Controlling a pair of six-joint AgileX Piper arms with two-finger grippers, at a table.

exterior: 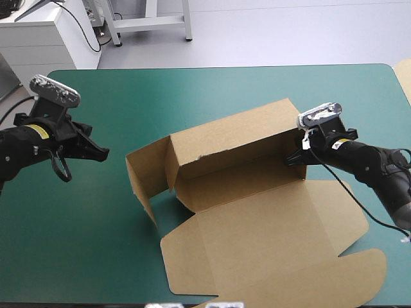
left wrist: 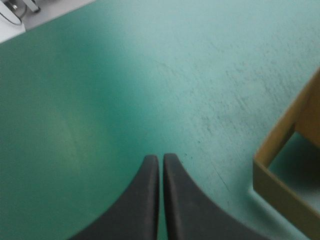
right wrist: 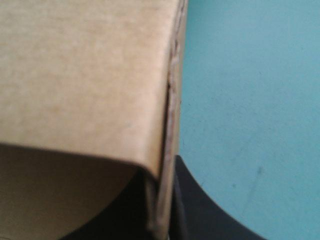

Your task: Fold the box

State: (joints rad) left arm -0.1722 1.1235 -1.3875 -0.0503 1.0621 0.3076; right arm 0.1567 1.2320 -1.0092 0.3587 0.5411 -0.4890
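The brown box (exterior: 257,221) lies mid-table with its long back wall (exterior: 237,144) raised and a side flap (exterior: 144,170) standing at its left end. The lid and front flaps lie flat toward the near edge. My right gripper (exterior: 293,159) is at the right end of the back wall, shut on the box. In the right wrist view the board edge (right wrist: 167,150) runs down between the black fingers (right wrist: 210,215). My left gripper (exterior: 101,154) hovers left of the box, shut and holding nothing. Its tip (left wrist: 161,159) points over bare cover, with a box corner (left wrist: 285,192) off to one side.
Bare teal-green cover (exterior: 96,218) stretches between my left gripper and the box, and along the far side of the table. A pale sheet edge (exterior: 404,77) shows at the table's right edge.
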